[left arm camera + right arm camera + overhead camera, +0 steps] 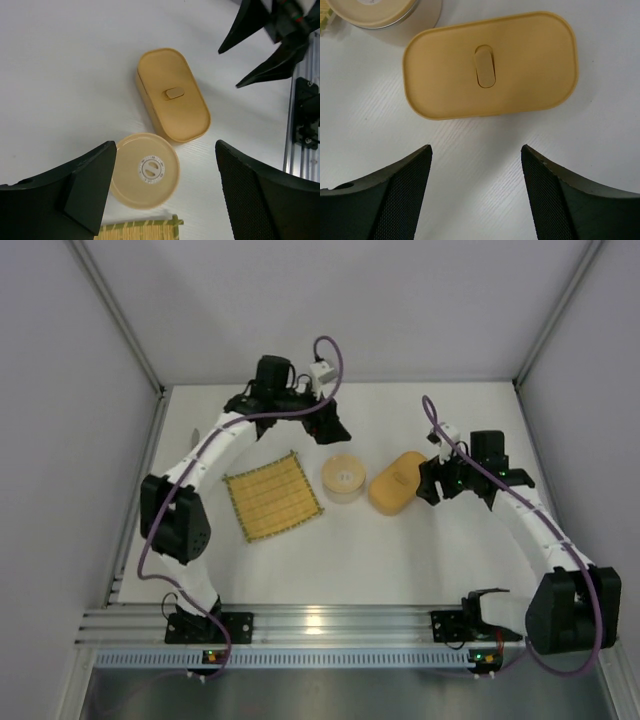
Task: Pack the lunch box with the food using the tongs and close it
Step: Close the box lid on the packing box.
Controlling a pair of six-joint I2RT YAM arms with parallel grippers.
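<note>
The tan-orange oblong lunch box (398, 481) lies on the white table with its lid on; the lid's small centre tab shows in both wrist views (172, 95) (490, 65). My left gripper (328, 428) (166, 145) hangs open above the table behind the box, with nothing between its fingers. My right gripper (432, 480) (476, 147) stands open just to the right of the box, a short gap from its long side, also holding nothing. No food is in view, and the tongs at the table's left are mostly hidden by my left arm.
A round tan container (343, 478) (145, 170) with a white centre disc stands just left of the lunch box. A square woven yellow bamboo mat (272, 495) lies further left. Grey walls enclose the table, and an aluminium rail (320, 625) runs along the near edge.
</note>
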